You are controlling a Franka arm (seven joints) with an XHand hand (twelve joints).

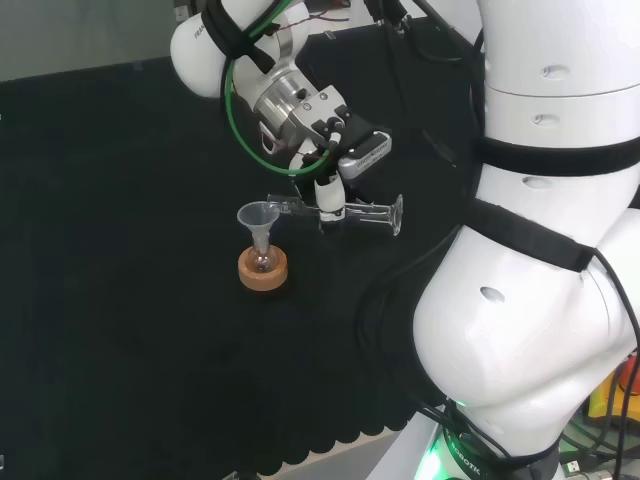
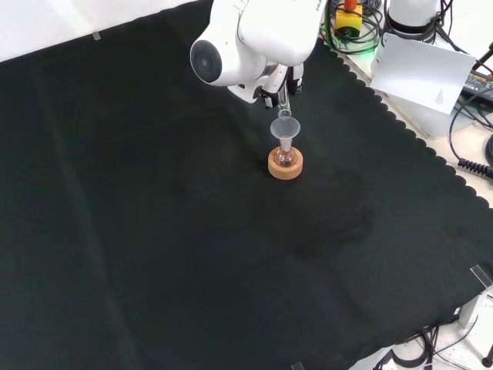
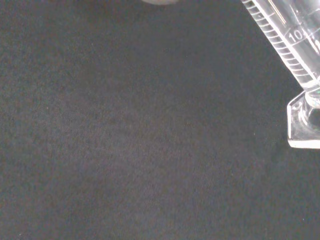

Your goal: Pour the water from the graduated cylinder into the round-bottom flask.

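One graduated cylinder (image 1: 345,211), one funnel (image 1: 259,222), one round-bottom flask (image 1: 262,260) and one cork ring (image 1: 264,270) sit near the centre of the head view. The hand (image 1: 330,165) curls round the cylinder, holding it almost level, mouth at the funnel's rim. Any water is hard to make out. In the front view the arm's white link (image 2: 246,35) at upper centre hides most of the hand.

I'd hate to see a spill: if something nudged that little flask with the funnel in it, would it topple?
Probably not easily: the flask sits cradled in a cork ring. Still, the funnel makes it top-heavy, and it merely rests in the neck, so it might tip out. The flask looks like fragile glass, the funnel like plastic.
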